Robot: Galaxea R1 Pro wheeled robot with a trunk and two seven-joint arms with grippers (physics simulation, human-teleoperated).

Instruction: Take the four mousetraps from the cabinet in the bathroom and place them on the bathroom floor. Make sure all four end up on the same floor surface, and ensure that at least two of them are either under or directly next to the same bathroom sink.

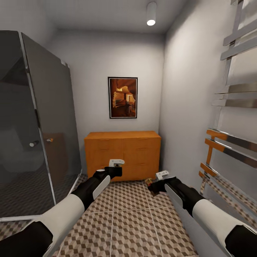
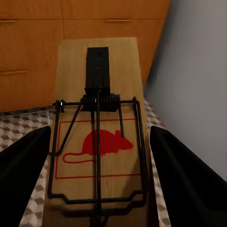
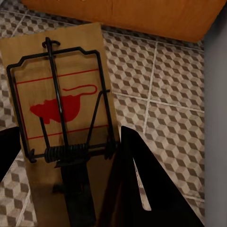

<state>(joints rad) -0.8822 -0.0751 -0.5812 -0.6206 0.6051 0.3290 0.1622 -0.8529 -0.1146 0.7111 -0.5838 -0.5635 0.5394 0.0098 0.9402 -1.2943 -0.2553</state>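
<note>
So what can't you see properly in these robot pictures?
- Left wrist view: mousetrap near end, cut off by the picture's edge.
- Right wrist view: other mousetrap corner, hidden by a finger.
- Head view: cabinet lower front, hidden by the left gripper.

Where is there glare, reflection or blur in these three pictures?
Head view: ceiling lamp glares, glass shower wall reflects the room, edges look stretched. Left wrist view: mousetrap sharp, dim. Right wrist view: floor sharp, finger dark.

flat brown wooden mousetrap, red mouse print [image 2: 97, 142] | held above cube-patterned tile floor [image 1: 128, 217] | second identical trap [image 3: 59, 113] | closed orange-brown wooden cabinet [image 1: 123, 155] at back wall
</note>
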